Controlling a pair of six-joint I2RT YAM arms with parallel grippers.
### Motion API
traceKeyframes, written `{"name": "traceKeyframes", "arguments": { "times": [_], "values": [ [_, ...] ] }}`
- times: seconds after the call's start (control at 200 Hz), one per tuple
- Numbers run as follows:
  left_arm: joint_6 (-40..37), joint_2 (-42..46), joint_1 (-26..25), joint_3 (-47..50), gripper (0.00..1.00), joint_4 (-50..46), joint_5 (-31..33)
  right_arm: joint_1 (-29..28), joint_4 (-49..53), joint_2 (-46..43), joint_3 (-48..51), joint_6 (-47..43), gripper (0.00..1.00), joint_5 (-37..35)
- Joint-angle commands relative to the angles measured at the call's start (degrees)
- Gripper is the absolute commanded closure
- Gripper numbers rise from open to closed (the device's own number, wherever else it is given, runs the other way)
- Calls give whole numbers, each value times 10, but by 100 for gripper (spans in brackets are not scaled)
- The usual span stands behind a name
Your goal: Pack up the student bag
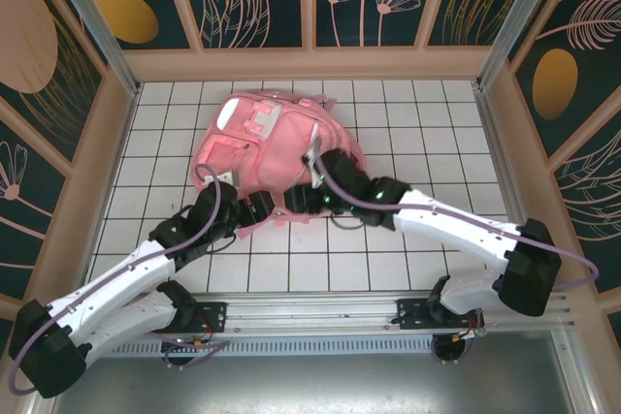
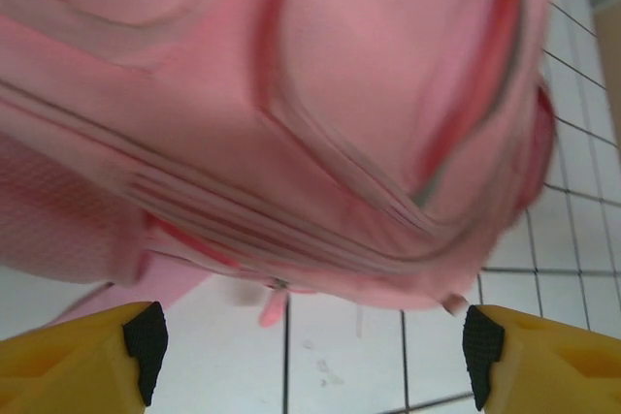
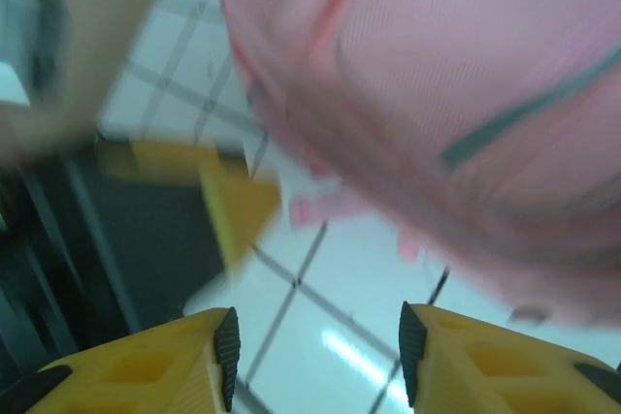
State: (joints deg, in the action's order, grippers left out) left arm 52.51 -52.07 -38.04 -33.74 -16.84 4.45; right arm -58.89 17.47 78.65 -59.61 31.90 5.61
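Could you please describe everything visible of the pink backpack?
The student bag is a large pink fabric backpack lying front-up on the white tiled table, with white patches at its far end and straps trailing from its near end. It has zipped front pockets, pale grey piping and what looks like a mesh side panel. The left gripper and right gripper hang open beside that near end, holding nothing.
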Motion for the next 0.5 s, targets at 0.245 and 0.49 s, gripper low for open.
{"name": "traceKeyframes", "arguments": {
  "times": [0.245,0.49],
  "values": [
    [61,-87,114,-63,18,-63,-38,-74,-19,193,-23,54,42,-53],
    [86,-68,130,-37,19,-32,-70,-62,-72,251,-19,87,40,-90]
  ]
}}
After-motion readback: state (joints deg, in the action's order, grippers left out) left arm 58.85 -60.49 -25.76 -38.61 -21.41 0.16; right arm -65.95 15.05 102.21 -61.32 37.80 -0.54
